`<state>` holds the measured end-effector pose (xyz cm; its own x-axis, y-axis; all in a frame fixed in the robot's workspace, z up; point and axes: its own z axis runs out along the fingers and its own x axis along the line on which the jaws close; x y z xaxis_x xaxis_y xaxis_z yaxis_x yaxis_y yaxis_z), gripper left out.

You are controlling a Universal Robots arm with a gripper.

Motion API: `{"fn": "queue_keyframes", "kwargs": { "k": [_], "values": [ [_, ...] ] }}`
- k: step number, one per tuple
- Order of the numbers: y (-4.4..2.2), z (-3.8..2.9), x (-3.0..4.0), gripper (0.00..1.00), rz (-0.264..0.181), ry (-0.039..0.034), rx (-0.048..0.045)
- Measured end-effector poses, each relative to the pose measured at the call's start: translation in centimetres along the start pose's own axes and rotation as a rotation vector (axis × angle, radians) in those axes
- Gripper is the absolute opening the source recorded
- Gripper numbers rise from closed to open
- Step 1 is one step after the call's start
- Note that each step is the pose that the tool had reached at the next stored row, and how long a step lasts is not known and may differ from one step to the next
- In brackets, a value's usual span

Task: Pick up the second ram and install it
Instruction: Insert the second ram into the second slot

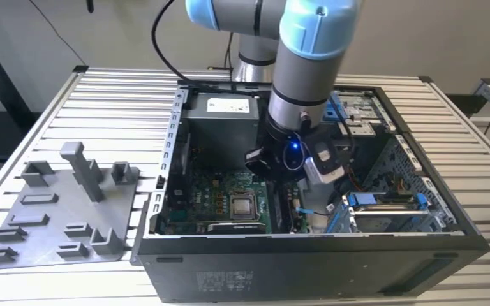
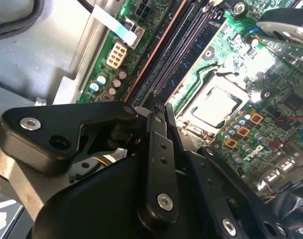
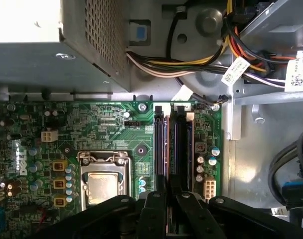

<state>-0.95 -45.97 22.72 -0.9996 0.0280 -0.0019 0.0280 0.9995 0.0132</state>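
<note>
Bright daylight; glare whitens the power supply point(image 3: 27, 22); near fingers point(image 2: 159, 164) blurred.

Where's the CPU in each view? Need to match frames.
Exterior view: the CPU is the silver square mid-motherboard inside the open case, toward the exterior view's left of the arm's wrist.
Second wrist view: CPU, silver square in its socket beside the slots.
First wrist view: CPU, in its socket beside the slots.
Shared landmark: the long dark memory slots alongside it.

Motherboard point(image 1: 228, 204) inside case point(image 1: 313, 255) on table point(image 1: 117, 102)
</note>
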Motion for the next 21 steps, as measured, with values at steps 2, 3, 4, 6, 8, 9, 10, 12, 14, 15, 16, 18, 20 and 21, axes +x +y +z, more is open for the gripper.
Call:
{"fn": "queue_keyframes", "kwargs": {
  "k": [2, 3, 4, 6, 8, 9, 10, 12, 14, 15, 16, 18, 20, 21],
  "values": [
    [-0.05, 0.01, -0.07, 0.14, 0.000, 0.0002, -0.0001],
    [-0.05, 0.02, -0.10, 0.14, 0.000, 0.0001, -0.0002],
    [-0.06, 0.03, -0.12, 0.14, 0.000, 0.0002, -0.0002],
    [-0.09, 0.03, -0.15, 0.14, 0.000, 0.0003, 0.0000],
    [-0.15, 0.04, -0.17, 0.14, 0.000, 0.0002, -0.0001],
    [-0.17, 0.05, -0.17, 0.14, 0.000, 0.0002, -0.0001],
    [-0.21, 0.05, -0.18, 0.14, 0.000, 0.0003, 0.0001],
    [-0.24, 0.08, -0.19, 0.14, 0.000, 0.0003, -0.0001],
    [-0.27, 0.09, -0.19, 0.14, 0.000, 0.0004, 0.0001],
    [-0.27, 0.09, -0.19, 0.14, 0.000, 0.0004, 0.0002],
    [-0.27, 0.10, -0.19, 0.14, 0.000, 0.0004, 0.0001],
    [-0.27, 0.12, -0.19, 0.14, 0.000, 0.0004, 0.0000],
    [-0.27, 0.12, -0.19, 0.14, 0.000, 0.0003, 0.0000],
    [-0.27, 0.14, -0.19, 0.14, -0.001, 0.0003, 0.0000]
  ]
}}
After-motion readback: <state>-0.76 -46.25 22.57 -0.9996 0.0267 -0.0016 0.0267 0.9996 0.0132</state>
